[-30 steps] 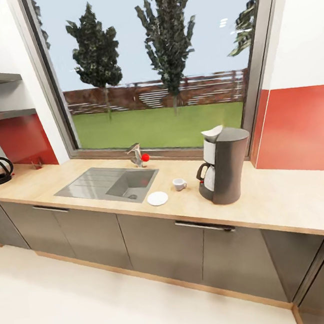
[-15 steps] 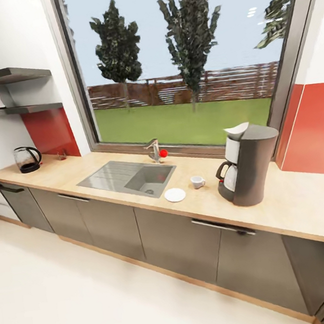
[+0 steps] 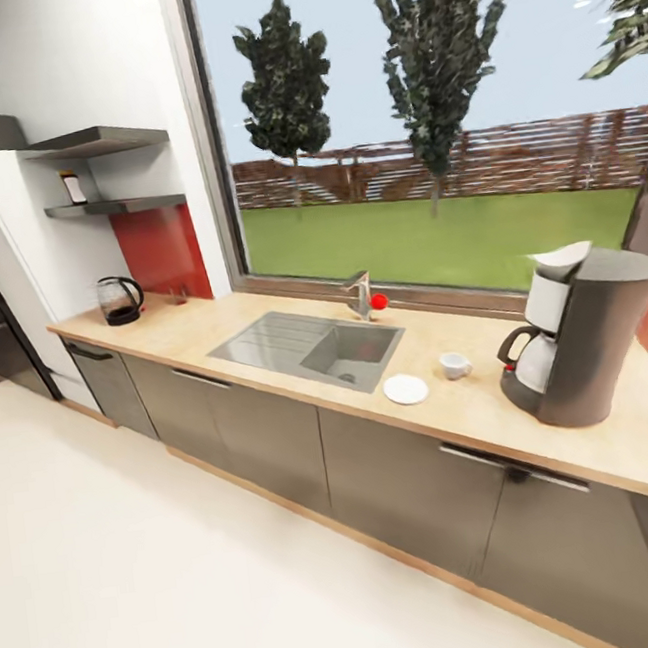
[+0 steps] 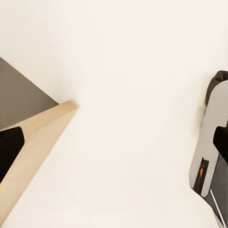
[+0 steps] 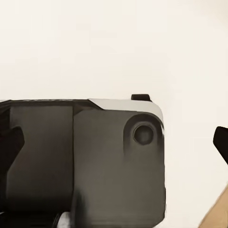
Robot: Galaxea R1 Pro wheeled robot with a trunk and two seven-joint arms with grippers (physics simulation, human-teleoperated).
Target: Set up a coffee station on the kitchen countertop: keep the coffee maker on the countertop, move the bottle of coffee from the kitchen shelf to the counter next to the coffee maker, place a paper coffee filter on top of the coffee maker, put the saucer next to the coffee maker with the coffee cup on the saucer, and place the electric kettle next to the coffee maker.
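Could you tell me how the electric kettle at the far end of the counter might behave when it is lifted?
The kettle looks like glass, so probably fragile and slippery. No contents show, which suggests little weight or sloshing. The curved handle looks the safest grip.

- No legible text, brand or number anywhere.
- bottle of coffee (image 3: pixel 74 187) on the kitchen shelf (image 3: pixel 117 206): white label, too small to read.

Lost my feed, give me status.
Grippers: both open. Filter on coffee maker; cup beside saucer, not on it. Kettle at far counter end, coffee bottle on shelf.
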